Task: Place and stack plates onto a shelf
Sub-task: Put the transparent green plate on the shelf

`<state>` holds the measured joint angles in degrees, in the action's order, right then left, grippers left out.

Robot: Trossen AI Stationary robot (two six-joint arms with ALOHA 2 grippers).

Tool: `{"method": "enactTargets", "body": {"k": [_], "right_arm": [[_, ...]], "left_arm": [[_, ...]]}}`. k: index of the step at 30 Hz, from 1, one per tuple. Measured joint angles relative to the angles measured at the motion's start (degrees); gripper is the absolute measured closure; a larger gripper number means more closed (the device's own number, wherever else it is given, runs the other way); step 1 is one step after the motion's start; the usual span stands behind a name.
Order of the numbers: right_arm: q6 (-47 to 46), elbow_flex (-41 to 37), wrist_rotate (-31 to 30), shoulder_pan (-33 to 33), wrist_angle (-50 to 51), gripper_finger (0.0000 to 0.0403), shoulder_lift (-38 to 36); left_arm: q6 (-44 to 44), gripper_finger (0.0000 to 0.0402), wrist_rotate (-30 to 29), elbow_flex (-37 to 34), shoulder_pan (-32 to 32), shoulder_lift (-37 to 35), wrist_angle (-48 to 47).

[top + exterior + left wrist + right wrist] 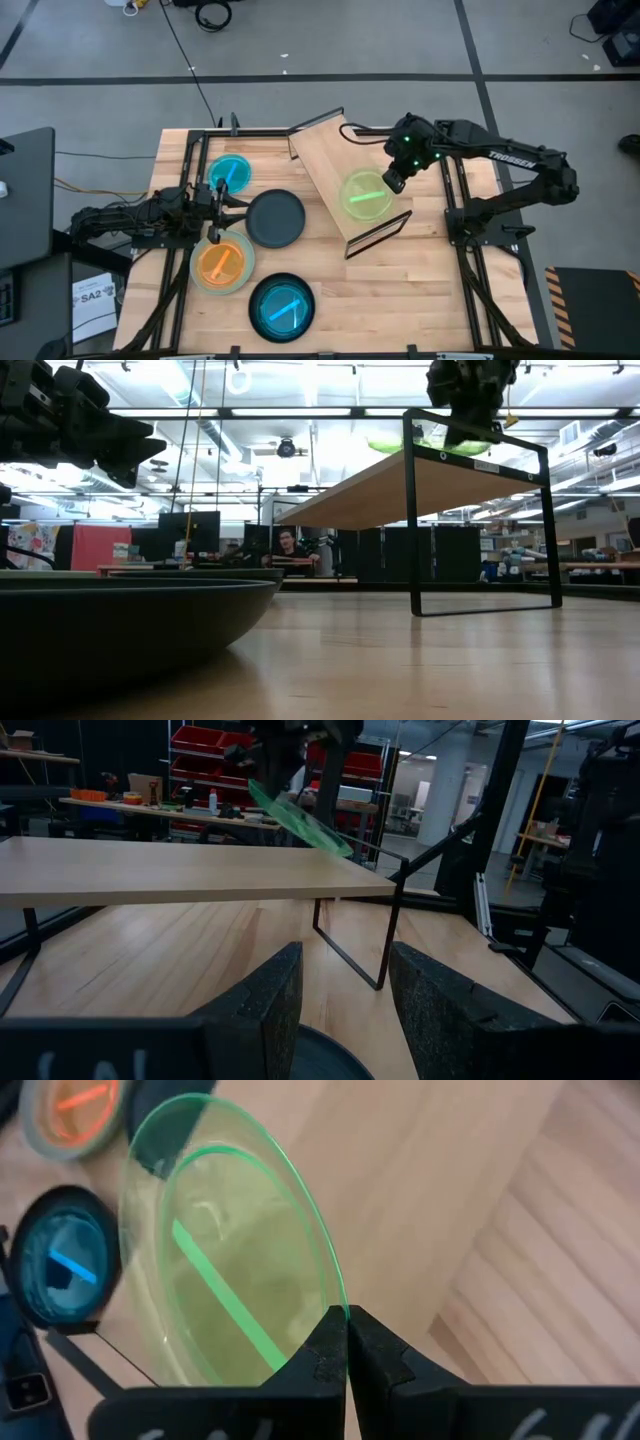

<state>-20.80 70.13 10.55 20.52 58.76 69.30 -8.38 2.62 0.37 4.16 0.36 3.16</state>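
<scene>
right gripper [393, 183]: fingers pinched tight on the rim of the bright green plate [366, 195], no gap between the pads in the right wrist view; sits over the shelf's near-right end.
bright green plate: above the shelf [345, 180], tilted, the held edge up and the far edge down toward the board per left wrist view [298, 815]; cannot tell if the low edge touches the board. Green centre stripe runs roughly along the counter's width in the high view.
shelf: long axis diagonal on the counter [420, 265], from back-centre toward front-right; black wire frames at both ends; stands on the counter, board raised as seen in the low view [400, 485].
left gripper [215, 197]: fingers apart with a clear gap in the left wrist view [345, 1010], holding nothing; held well above the counter, just left of the dark grey plate [275, 218], pointing toward it and the shelf.
dark grey plate: flat on the counter, centre-left, just beside the shelf's left edge, not on it.
teal plate [231, 173]: flat, back-left, behind the left gripper.
orange plate [222, 261]: flat, front-left, sits on a pale green plate [202, 281] whose rim shows around it.
blue plate [282, 306]: flat at the front edge, dark rim, bright blue stripe angled diagonally.
background: a person [288, 548] seated far behind the counter in the low view.
</scene>
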Motion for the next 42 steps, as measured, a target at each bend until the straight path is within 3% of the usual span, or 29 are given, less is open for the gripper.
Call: {"method": "enactTargets", "body": {"k": [16,42], "right_arm": [[-0.67,-6.25,1.08,1.39,-3.74,0.0395,0.0],[-0.68,-6.39,1.59,1.37,-8.55,0.037,-0.02]], "left_arm": [[0.01,0.0244,0.0,0.01,0.0,0.0,0.0],[0.0,0.0244,0.0,0.01,-0.01,0.0,0.0]]}}
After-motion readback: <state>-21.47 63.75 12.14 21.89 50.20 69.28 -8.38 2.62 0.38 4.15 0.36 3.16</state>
